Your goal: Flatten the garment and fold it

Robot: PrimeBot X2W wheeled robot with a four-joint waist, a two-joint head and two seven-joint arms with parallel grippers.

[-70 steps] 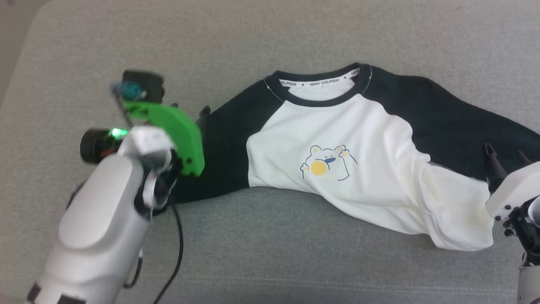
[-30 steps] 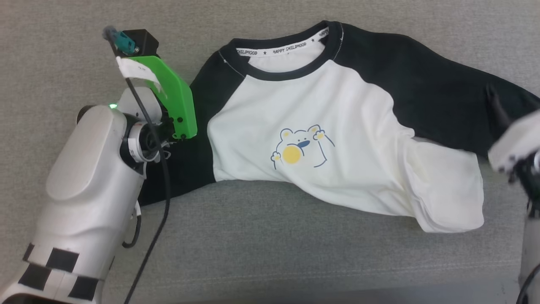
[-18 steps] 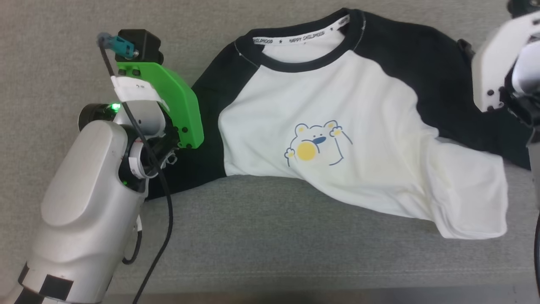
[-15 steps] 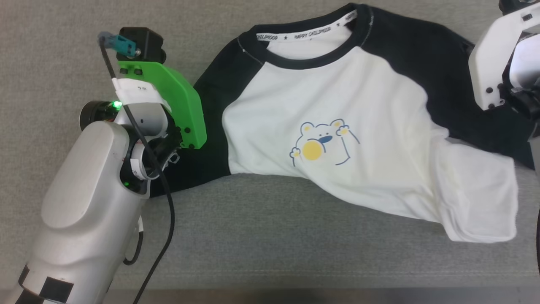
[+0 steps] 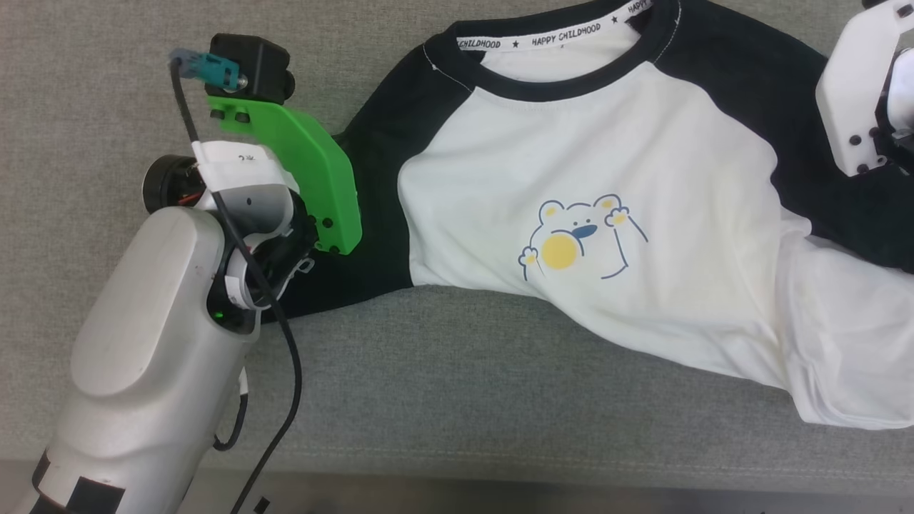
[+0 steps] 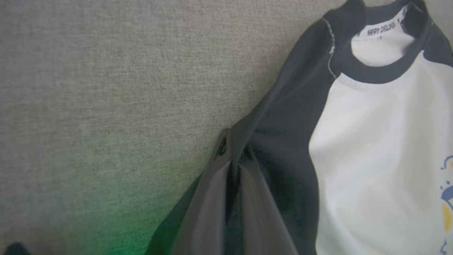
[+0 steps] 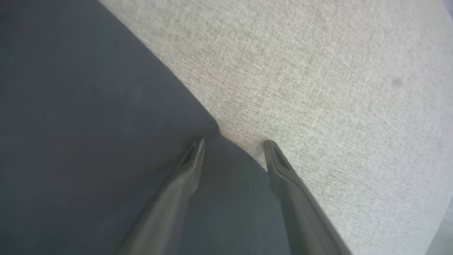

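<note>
On grey upholstery (image 5: 428, 371), T-shirt (image 5: 678, 164) sleeve (image 6: 283, 141) is pinched by closed left gripper (image 6: 230, 156), for lifting; other sleeve (image 7: 88, 124) edge is straddled by wide-spread, empty right gripper (image 7: 233, 145).

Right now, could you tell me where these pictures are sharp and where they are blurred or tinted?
Head view: sharp, evenly lit, collar lettering on the garment readable. Left wrist view: left gripper blurred up close, green tint on the grey surface. Right wrist view: right gripper soft, weave beyond crisp.
</note>
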